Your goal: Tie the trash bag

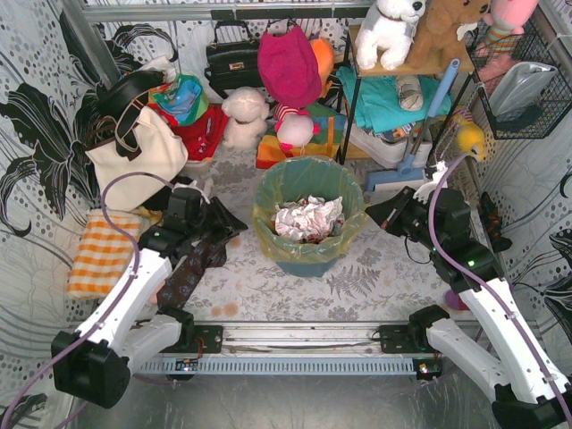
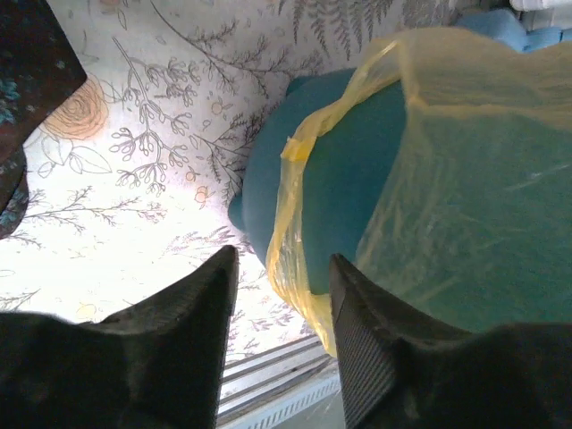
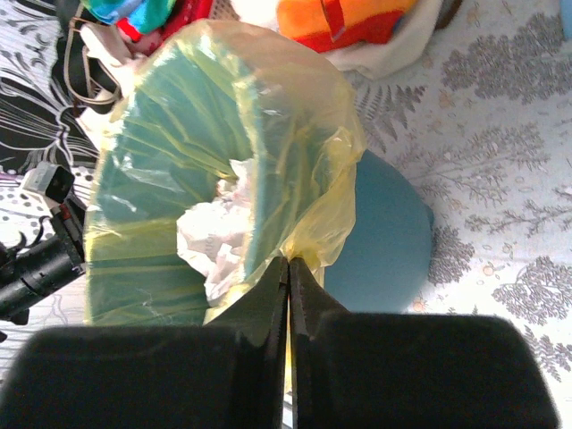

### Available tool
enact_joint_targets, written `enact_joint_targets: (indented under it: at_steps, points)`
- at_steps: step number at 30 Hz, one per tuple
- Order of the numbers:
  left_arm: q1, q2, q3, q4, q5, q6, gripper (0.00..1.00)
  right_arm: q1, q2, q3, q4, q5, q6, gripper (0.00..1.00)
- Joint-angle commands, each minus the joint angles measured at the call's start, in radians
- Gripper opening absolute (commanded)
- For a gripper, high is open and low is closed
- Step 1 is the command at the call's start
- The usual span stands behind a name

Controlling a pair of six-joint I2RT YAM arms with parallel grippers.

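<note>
Right now your bag (image 1: pixel 265 223) lines the bucket (image 1: pixel 308 264), which stands upright in the middle of the table (image 1: pixel 375 277). The bag's mouth is wide open, and its yellow rim is folded outward over the bucket's lip. White-and-red crumpled paper (image 1: pixel 307 219) lies inside, low in the bag.

Your right gripper (image 3: pixel 288 264) is at the bucket's right side. In the right wrist view its 2 fingers (image 3: pixel 259 313) are pressed together with no gap, and a fold of the bag's rim is pinched between the tips. The film bunches into wrinkles just above the pinch, and a thin yellow strip shows down the seam between the fingers.

Your left gripper (image 2: pixel 284 261) is on the bucket's left side, low and near the bucket wall. Its fingers (image 2: pixel 192 313) stand well apart and hold nothing. In the left wrist view the hanging edge of the bag's overhang falls in line with the gap, beyond the tips; you cannot tell from here whether the right-hand finger touches the film.

A dark patterned cloth (image 1: pixel 192 268) lies on the table under your left arm. An orange checked cloth (image 1: pixel 103 255) lies further left. A cream tote (image 1: pixel 134 156) stands behind it, well apart from the bucket.
</note>
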State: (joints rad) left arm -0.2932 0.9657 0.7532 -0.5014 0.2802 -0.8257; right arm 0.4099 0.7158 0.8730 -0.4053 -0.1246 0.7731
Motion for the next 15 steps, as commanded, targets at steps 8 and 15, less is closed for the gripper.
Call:
enact_joint_targets:
  at_steps: [8, 15]
  points:
    - [-0.004, 0.153, -0.132, 0.391, 0.193, -0.039, 0.71, 0.002, 0.023, -0.048, 0.065, -0.032, 0.016, 0.00]
    - [-0.024, 0.280, -0.123, 0.463, 0.241, -0.012, 0.68, 0.003, 0.031, -0.063, 0.078, -0.030, 0.031, 0.00]
